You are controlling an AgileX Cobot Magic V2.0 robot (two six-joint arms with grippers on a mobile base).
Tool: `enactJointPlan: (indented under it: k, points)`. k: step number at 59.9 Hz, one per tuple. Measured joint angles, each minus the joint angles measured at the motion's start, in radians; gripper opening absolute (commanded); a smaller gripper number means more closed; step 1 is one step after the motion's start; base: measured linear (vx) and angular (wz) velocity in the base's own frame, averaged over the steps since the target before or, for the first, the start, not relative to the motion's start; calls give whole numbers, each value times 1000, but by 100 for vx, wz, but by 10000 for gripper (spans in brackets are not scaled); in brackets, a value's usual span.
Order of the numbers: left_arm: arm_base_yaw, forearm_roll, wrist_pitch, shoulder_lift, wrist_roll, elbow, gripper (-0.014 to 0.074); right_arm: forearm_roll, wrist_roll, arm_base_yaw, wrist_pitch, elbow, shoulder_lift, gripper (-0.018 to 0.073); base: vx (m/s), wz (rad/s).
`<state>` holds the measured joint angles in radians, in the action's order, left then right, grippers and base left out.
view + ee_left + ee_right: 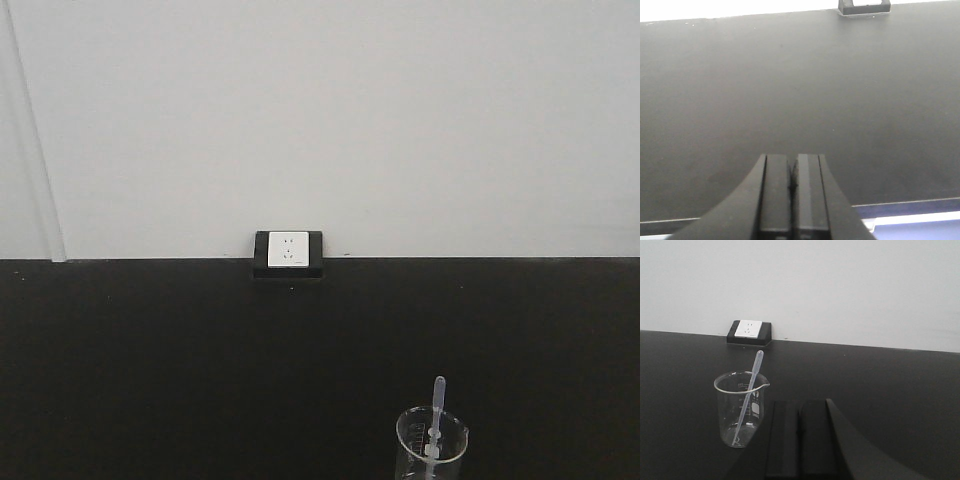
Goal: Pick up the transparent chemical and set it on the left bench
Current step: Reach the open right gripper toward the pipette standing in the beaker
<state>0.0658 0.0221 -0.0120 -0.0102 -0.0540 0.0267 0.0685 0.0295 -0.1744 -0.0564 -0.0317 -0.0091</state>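
Note:
The transparent chemical is a small clear glass beaker (pixel 431 447) with a thin plastic dropper (pixel 436 410) leaning in it. It stands upright on the black bench (pixel 200 370) at the bottom right of the front view. In the right wrist view the beaker (pixel 740 407) stands just left of my right gripper (pixel 800 405), which is shut and empty, apart from the glass. My left gripper (pixel 792 161) is shut and empty over bare bench (pixel 790 90). Neither gripper shows in the front view.
A white wall socket in a black housing (pixel 288 254) sits where the bench meets the white wall (pixel 350 120); it also shows in the right wrist view (pixel 748 331) and the left wrist view (pixel 864 7). The bench's near edge (pixel 910 202) shows behind my left gripper.

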Motion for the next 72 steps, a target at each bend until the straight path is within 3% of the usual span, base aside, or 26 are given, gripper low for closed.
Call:
enactJointPlan:
  k: [30, 42, 47, 57, 72]
  points:
    - [0, 0, 0, 0, 0, 0, -3, 0, 0, 0, 9, 0, 0, -7, 0, 0]
    - [0, 0, 0, 0, 0, 0, -3, -53, 38, 0, 237, 4, 0, -7, 0, 0]
    - [0, 0, 0, 0, 0, 0, -3, -109, 48, 0, 251, 45, 7, -7, 0, 0]
    - [0, 0, 0, 0, 0, 0, -3, -137, 9, 0, 182, 260, 194, -7, 0, 0]
    - [0, 0, 0, 0, 0, 0, -3, -133, -29, 0, 137, 564, 675, -7, 0, 0]
